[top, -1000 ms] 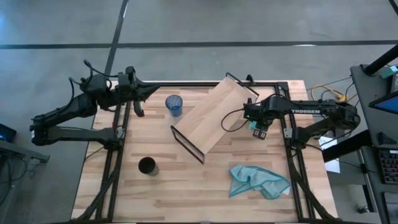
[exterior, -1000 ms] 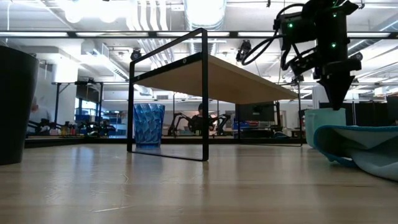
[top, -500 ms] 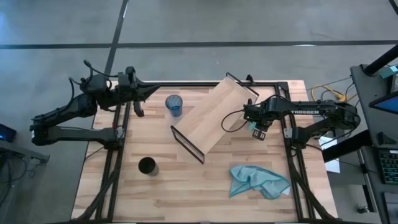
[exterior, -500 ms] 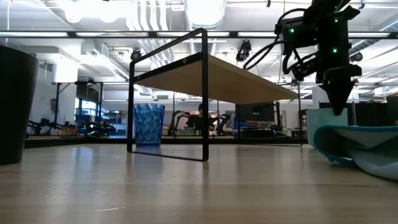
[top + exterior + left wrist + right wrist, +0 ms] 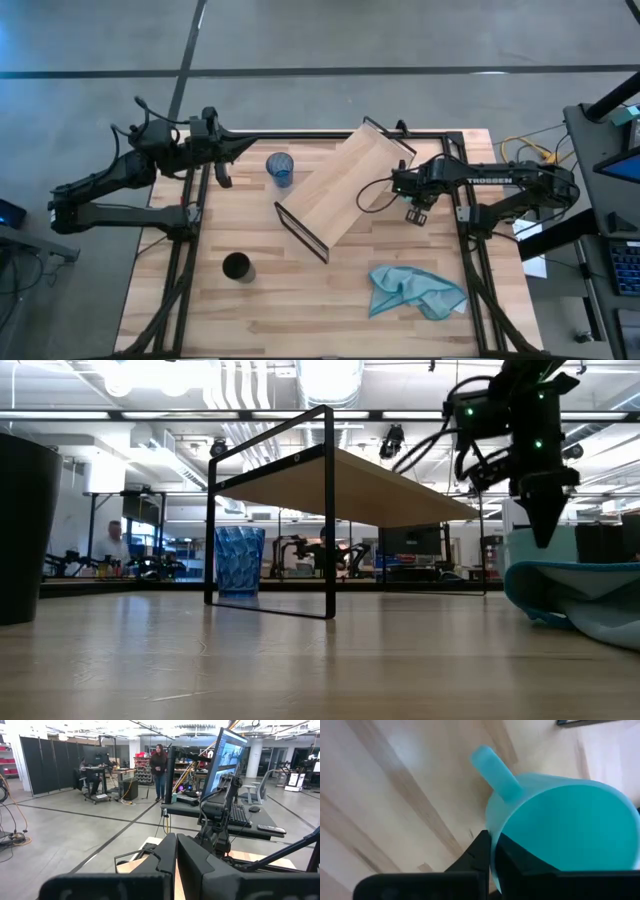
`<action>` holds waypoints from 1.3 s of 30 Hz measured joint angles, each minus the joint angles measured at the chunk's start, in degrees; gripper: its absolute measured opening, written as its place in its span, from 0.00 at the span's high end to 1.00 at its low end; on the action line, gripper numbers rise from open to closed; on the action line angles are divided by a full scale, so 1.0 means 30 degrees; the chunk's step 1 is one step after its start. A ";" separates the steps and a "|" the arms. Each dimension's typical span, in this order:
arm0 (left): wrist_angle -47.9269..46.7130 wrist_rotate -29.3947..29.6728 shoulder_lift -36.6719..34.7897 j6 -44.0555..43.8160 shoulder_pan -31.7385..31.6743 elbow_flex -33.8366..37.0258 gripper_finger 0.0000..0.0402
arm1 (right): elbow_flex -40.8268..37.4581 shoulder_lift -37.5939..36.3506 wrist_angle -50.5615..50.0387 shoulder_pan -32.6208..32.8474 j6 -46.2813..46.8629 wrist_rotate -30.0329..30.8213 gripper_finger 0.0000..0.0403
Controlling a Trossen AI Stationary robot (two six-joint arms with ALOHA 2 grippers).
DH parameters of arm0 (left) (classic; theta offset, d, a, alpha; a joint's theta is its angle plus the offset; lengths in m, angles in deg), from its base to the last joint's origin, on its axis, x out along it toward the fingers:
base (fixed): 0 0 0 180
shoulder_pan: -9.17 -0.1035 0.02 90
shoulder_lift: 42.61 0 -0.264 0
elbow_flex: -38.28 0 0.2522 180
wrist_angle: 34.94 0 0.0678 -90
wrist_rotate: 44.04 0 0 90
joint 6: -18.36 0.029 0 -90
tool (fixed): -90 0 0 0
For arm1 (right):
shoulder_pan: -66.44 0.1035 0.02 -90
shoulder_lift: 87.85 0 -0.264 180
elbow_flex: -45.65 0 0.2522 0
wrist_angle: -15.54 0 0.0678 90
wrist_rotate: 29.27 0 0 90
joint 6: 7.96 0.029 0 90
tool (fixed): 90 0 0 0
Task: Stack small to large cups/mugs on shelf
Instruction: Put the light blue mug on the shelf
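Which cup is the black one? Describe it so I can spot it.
Start at the shelf lying diagonally mid-table. Look toward the table's near-left area: the black cup stands alone there. Unlike the see-through blue tumbler farther back, it is opaque, dark and plain.

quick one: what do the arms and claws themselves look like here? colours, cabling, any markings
Both arms are dark, near-black, jointed links. The right arm carries white TROSSEN lettering on its forearm, a loose black cable looping near the wrist, and green indicator lights visible in the low view. Its right claw tapers to a dark point. The left arm has black cables sprouting near its wrist; the left claw shows two flat, wedge-shaped matte black fingers.
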 joint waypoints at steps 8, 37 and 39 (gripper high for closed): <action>0.0001 0.0000 0.0000 0.0000 0.0003 0.0000 1.00 | 0.5004 -0.0022 -0.3286 0.0234 0.0733 -0.0330 0.98; -0.0015 0.0000 0.0000 -0.1602 -0.0001 0.0000 1.00 | 2.5862 0.9684 -0.6101 0.3113 -0.2119 -0.4999 0.98; -0.0022 0.0000 0.0000 -0.1481 -0.0004 0.0000 1.00 | 2.7047 1.0469 -0.6629 0.3346 -0.2266 -0.5523 0.98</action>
